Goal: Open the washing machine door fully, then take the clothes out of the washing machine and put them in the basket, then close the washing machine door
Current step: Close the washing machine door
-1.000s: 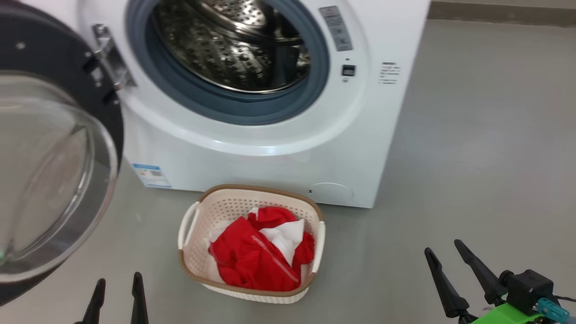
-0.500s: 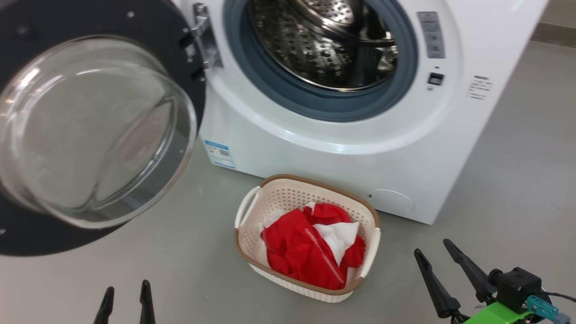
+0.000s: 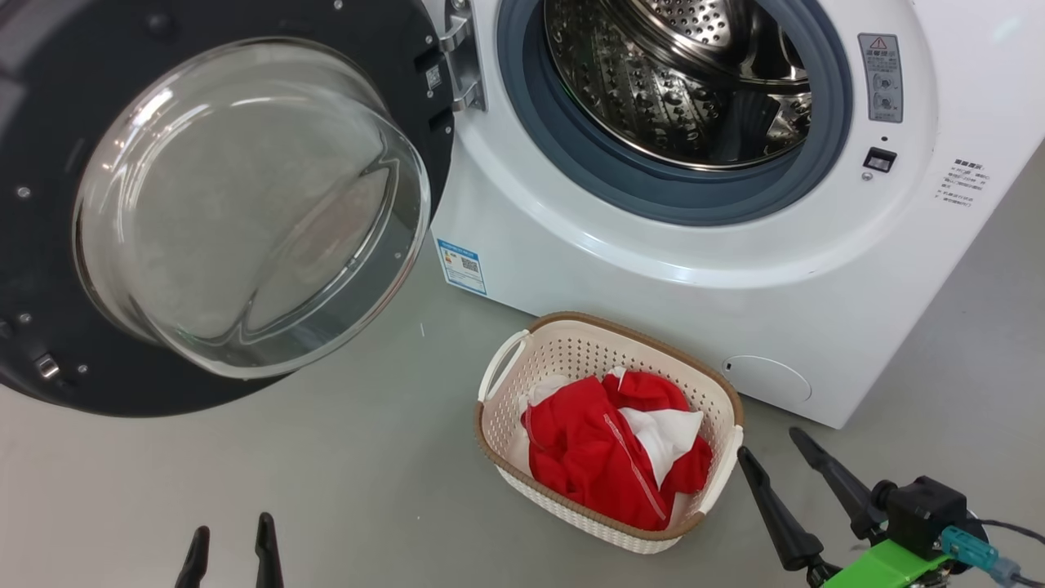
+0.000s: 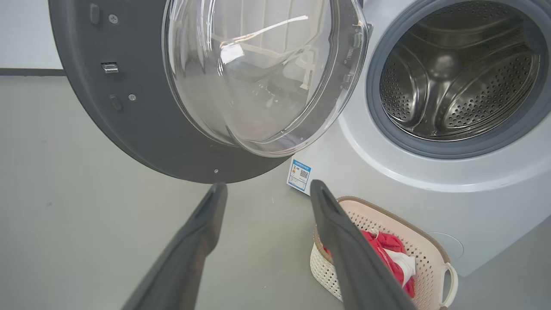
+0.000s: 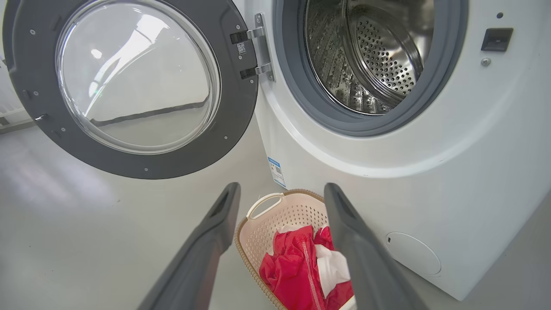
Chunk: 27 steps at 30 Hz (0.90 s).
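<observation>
Washer door (image 3: 245, 204) stands swung wide to the left on its metal hinge (image 3: 461, 61), glass bulge facing us, black rim hanging above the floor (image 3: 326, 474). Washer (image 3: 653, 278) stands white behind it, with grey gasket (image 3: 678, 196) and steel drum (image 3: 686, 73) open to view. Basket (image 3: 604, 347) sits on the floor just before the washer's lower front edge, between the blue label (image 3: 461, 265) and the round flap (image 3: 767, 377); whether it touches the front panel we cannot tell from these angles. Red clothes (image 3: 604, 449) with a white panel lie bunched inside the basket, below its brown rim. We note the left claw (image 3: 232, 525) high over the near floor, fingers spread apart, gripping nothing. Right claw (image 3: 770, 443) is just right of the basket's near corner, fingers likewise parted and empty, tips tilted toward the washer
</observation>
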### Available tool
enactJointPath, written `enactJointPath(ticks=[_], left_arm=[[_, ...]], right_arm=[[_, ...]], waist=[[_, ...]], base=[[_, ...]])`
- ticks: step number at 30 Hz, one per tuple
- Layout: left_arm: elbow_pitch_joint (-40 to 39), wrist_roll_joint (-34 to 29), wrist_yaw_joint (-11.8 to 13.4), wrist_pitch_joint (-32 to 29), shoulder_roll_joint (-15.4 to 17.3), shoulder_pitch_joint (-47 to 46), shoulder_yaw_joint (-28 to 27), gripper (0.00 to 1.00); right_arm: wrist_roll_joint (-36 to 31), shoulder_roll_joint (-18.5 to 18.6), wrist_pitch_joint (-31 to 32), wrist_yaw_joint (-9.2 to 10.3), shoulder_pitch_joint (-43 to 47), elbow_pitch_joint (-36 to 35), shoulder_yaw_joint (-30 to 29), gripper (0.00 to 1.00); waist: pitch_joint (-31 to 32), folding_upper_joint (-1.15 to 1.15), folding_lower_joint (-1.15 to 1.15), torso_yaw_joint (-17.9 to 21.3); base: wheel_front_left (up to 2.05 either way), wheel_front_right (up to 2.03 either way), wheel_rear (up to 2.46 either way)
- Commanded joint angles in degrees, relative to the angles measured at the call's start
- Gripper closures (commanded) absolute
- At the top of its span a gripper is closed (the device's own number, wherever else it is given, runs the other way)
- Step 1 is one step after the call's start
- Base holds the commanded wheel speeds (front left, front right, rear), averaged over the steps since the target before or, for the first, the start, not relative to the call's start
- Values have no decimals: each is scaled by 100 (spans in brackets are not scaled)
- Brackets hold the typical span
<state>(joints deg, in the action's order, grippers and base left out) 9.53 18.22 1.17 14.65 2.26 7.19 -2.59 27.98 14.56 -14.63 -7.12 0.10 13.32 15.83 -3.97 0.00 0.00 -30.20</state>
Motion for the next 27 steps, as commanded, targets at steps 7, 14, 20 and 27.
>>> enactJointPath(ticks=[7,14,20,27], left_arm=[[-241,59,98,35,62,-10,-147,0],[-291,94,99,35,62,-13,-130,0],[-539,371,-48,35,62,-207,-198,89],[-1355,339,-407,35,62,-963,-866,100]], right_arm=[[1,163,-37,-36,-318,-65,187,0],[12,165,-37,-36,-320,-52,231,0],[18,139,-37,-36,-275,-51,222,0],[0,115,-37,-36,-212,-84,168,0]], waist=[[-16,0,0,-16],[15,0,0,-9],[39,0,0,1],[7,0,0,12]], base=[[0,0,0],[0,0,0],[0,0,0],[0,0,0]])
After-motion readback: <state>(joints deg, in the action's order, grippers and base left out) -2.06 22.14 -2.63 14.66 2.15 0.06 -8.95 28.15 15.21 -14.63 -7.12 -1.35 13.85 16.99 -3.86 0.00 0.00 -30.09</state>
